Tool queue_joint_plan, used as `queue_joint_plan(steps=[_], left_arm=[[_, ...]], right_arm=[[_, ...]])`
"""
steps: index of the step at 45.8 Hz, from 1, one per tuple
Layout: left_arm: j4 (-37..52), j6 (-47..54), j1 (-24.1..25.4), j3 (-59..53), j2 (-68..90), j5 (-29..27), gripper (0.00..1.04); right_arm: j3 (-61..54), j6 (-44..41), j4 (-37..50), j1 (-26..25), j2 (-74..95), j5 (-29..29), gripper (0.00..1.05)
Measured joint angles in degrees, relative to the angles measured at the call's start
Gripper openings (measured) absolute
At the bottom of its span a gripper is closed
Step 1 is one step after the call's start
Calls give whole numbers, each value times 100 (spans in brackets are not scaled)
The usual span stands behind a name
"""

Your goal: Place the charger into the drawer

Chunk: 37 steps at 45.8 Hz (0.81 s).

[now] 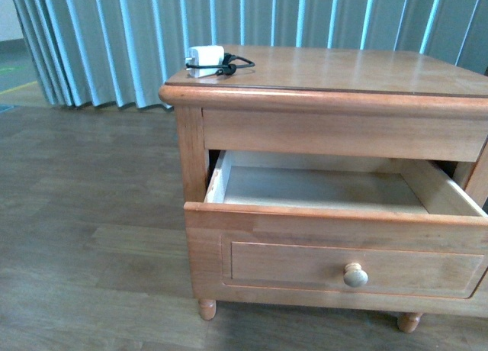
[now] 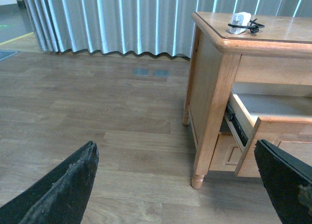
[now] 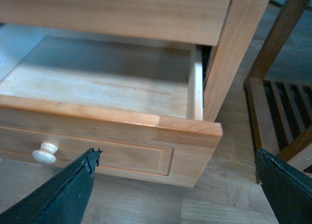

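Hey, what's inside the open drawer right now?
Only its bare pale floor shows in the drawer; the charger sits on the cabinet top. The back part, under the cabinet, is covered.

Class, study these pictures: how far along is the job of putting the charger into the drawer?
Done: the drawer stands pulled open, nothing visible inside. In hand: nothing; the left hand and right hand are open, empty. Left: the charger lies on the cabinet top, to be picked up and placed in the drawer.
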Motion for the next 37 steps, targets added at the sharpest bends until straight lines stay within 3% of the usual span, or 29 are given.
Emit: queue_joint_plan(steps=[13, 37], left_arm=[[0, 0, 0, 0, 0, 0, 99], [0, 0, 0, 0, 0, 0, 99]], right_arm=[[48, -33, -1154, -1497, -1471, -1185, 96], [0, 256, -1578, -3724, -2524, -2916, 96]])
